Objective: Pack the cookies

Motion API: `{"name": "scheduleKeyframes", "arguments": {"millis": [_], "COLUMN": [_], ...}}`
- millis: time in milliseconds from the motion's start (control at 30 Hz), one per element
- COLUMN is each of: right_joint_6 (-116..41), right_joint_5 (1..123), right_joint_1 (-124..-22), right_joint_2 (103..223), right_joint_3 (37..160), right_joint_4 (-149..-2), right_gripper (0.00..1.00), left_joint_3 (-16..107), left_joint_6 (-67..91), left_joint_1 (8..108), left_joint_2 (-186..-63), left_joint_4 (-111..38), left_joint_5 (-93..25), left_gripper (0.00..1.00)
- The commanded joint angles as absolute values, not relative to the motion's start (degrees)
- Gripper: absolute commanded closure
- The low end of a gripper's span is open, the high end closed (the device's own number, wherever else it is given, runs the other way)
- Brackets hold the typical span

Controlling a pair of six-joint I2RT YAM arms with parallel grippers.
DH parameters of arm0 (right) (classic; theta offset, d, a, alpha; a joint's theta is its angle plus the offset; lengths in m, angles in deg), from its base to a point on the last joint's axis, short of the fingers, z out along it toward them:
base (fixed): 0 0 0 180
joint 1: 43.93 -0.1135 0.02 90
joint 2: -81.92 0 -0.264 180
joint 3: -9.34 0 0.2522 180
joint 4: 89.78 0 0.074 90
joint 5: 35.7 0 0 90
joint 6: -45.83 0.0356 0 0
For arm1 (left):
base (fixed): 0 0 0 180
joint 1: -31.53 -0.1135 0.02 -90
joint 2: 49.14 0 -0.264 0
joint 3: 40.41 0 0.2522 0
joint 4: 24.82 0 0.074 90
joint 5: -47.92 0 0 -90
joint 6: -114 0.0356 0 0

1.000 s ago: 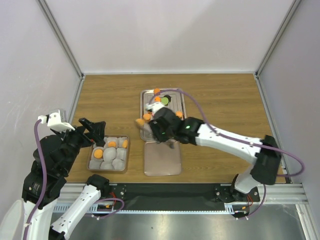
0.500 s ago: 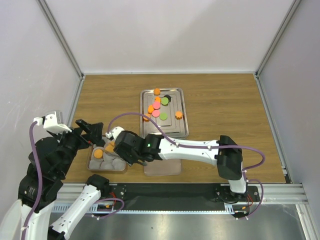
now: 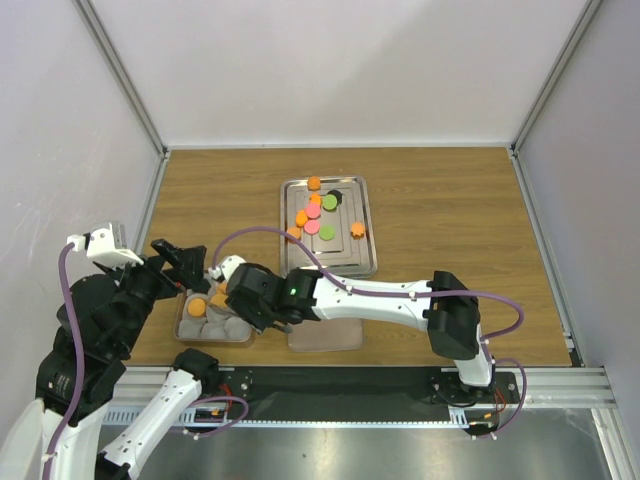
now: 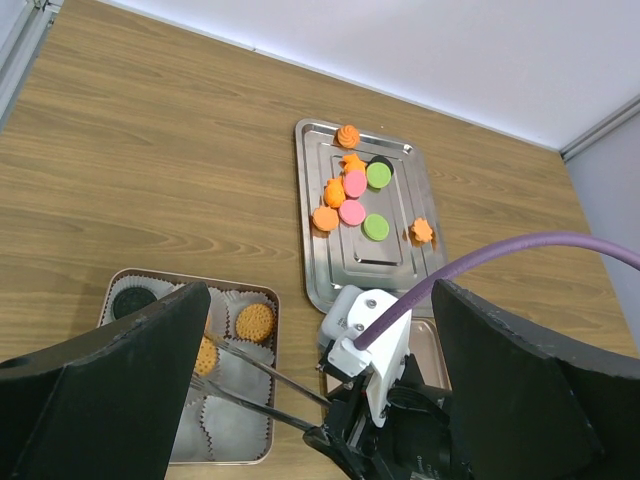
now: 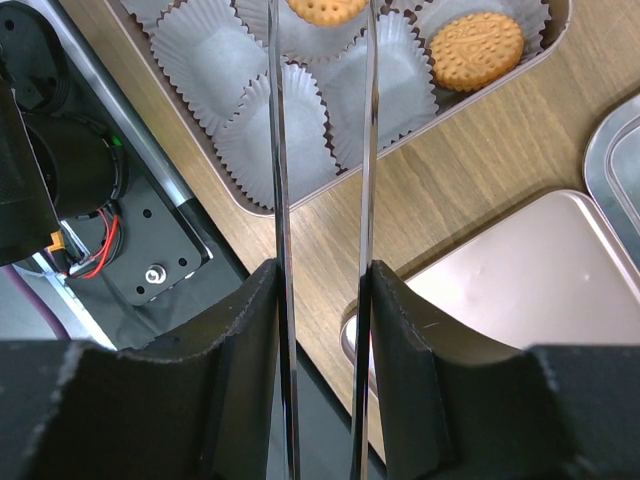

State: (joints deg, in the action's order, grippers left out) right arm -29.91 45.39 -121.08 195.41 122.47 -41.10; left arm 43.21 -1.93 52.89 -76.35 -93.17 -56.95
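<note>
The cookies (image 3: 313, 211) lie in a loose cluster on the steel tray (image 3: 345, 262), orange, pink, green and black; the left wrist view shows them too (image 4: 354, 211). My right gripper (image 3: 250, 295) is shut on thin metal tongs (image 5: 277, 150) that reach over the small box of white paper cups (image 3: 243, 335). An orange cookie (image 5: 325, 8) sits between the tong tips above a cup; whether it is pinched I cannot tell. Other cookies rest in cups (image 4: 255, 321). My left gripper (image 3: 185, 262) hangs open above the box's left end, holding nothing.
A flat pinkish lid (image 3: 325, 330) lies right of the box, in front of the tray. The right arm stretches low across the table's front. The black base rail (image 5: 120, 250) runs just in front of the box's near edge.
My right arm swung from the steel tray leftward to the box, carrying the tongs with it, and has settled over the cups. The left arm barely moved.
</note>
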Motion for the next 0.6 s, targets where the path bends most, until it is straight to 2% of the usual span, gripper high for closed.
{"name": "scheduleKeyframes", "arguments": {"millis": [0,467,567], "right_joint_6": [-30.81,-31.08,-30.99], "right_joint_5": [45.42,45.16,45.07], "right_joint_1": [-121.63,-121.98,-121.89], "right_joint_2": [195.47,195.03,195.03], "right_joint_3": [125.58,125.49,125.58], "right_joint_4": [-42.09,-42.44,-42.36], "right_gripper": [0.64,0.46,0.46], "left_joint_3": [44.54,44.01,43.75], "left_joint_6": [-1.75,-1.57,-1.66], "left_joint_1": [53.15,53.15,53.15], "left_joint_2": [-75.95,-75.6,-75.51], "left_joint_4": [-92.9,-92.81,-92.64], "left_joint_5": [-57.81,-57.72,-57.72], "left_gripper": [0.0,0.0,0.0]}}
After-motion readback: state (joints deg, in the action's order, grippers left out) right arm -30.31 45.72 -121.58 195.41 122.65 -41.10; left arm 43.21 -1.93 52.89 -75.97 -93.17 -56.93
